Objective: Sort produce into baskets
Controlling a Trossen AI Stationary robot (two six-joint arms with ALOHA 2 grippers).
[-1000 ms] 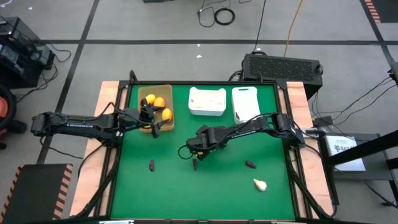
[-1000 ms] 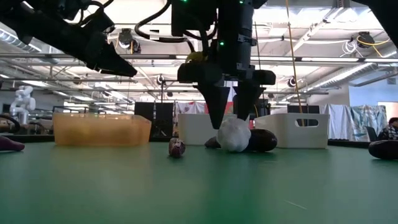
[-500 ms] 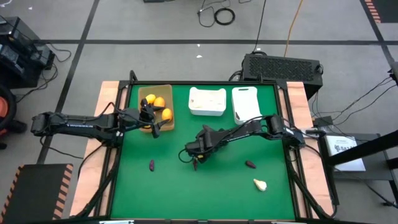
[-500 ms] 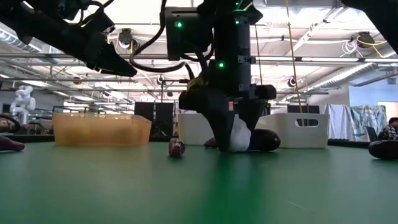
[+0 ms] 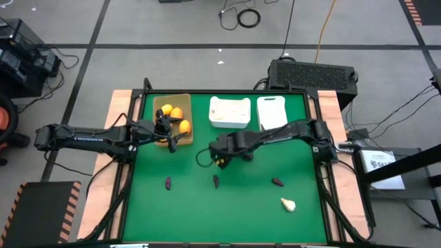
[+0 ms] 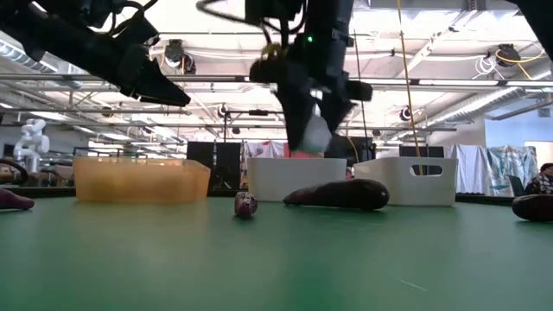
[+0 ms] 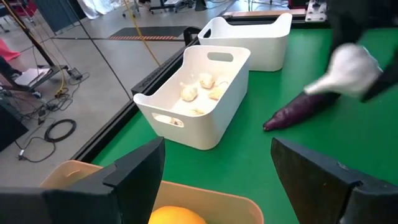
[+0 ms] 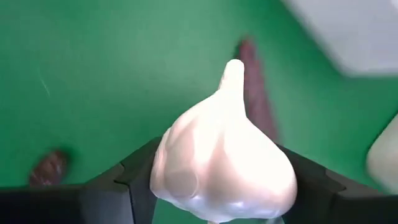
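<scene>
right gripper (image 8: 217, 186): clamped on a white garlic-like bulb (image 8: 222, 167), one dark finger on each flank, bulb tip pointing away from the wrist; in the low view it hung clear above the table, in front of the left one of the two white bins.
left gripper (image 7: 217, 180): fingers spread wide, nothing between them, poised over the tan tray's near edge.
table: green mat (image 5: 227, 207), wooden side rails.
tan-brown shallow rectangular tray (image 5: 172, 118): back left of the mat, held round orange-yellow fruits (image 5: 176, 114).
white rounded-corner plastic bin (image 5: 229, 112): back centre, several garlic bulbs inside, seen in the left wrist view (image 7: 199, 87).
second white bin (image 5: 271, 114): just right of the first; contents not visible.
dark purple long eggplant-like piece (image 6: 339, 193): lying on the mat in front of the bins, right below the lifted bulb.
loose garlic bulb (image 5: 288, 204): on the mat, front right.
small purple pieces: one front left (image 5: 167, 182), one centre (image 5: 216, 181), one right (image 5: 277, 182), all well apart.
</scene>
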